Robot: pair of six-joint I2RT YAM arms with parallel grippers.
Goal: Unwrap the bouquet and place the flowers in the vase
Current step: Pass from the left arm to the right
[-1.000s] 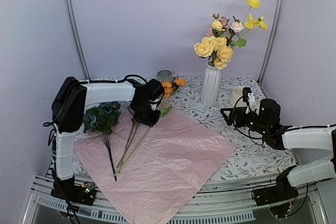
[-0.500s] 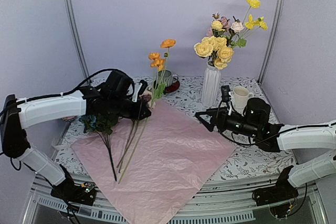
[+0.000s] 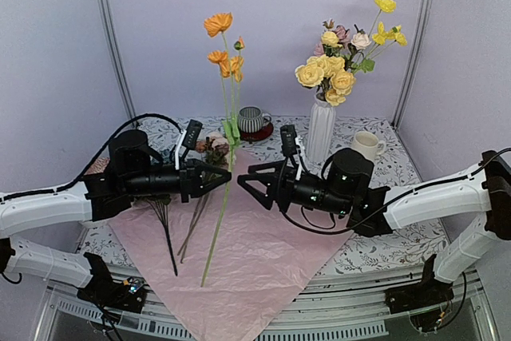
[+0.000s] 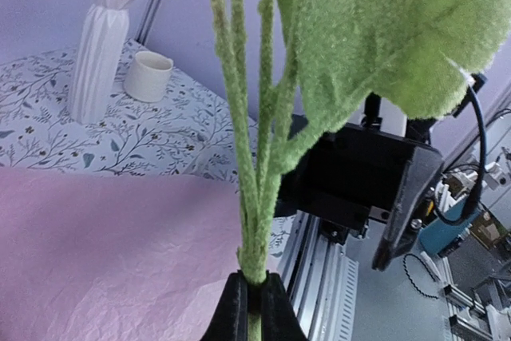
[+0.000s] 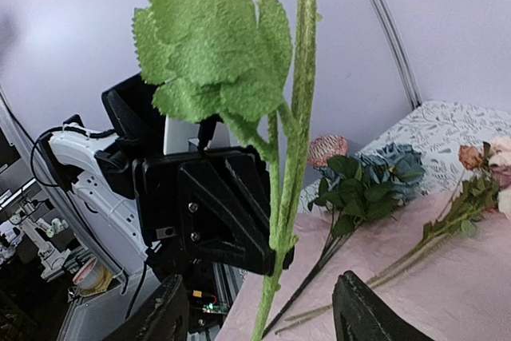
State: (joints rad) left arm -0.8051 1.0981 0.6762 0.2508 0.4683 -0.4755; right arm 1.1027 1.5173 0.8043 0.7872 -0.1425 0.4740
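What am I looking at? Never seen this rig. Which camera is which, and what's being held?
Two robot arms are bolted at the near edge of a table, each ending in a two-finger gripper. The wide picture comes from a fixed camera above and behind them. The other two come from a camera on each wrist, looking past its own fingers. The left gripper is shut on a fuzzy green poppy stem, holding it upright. The right gripper is open, its fingertips just short of that stem. On the table lie spread pink paper with a blue hydrangea on it, a white vase holding flowers, a cream mug and a striped cup.
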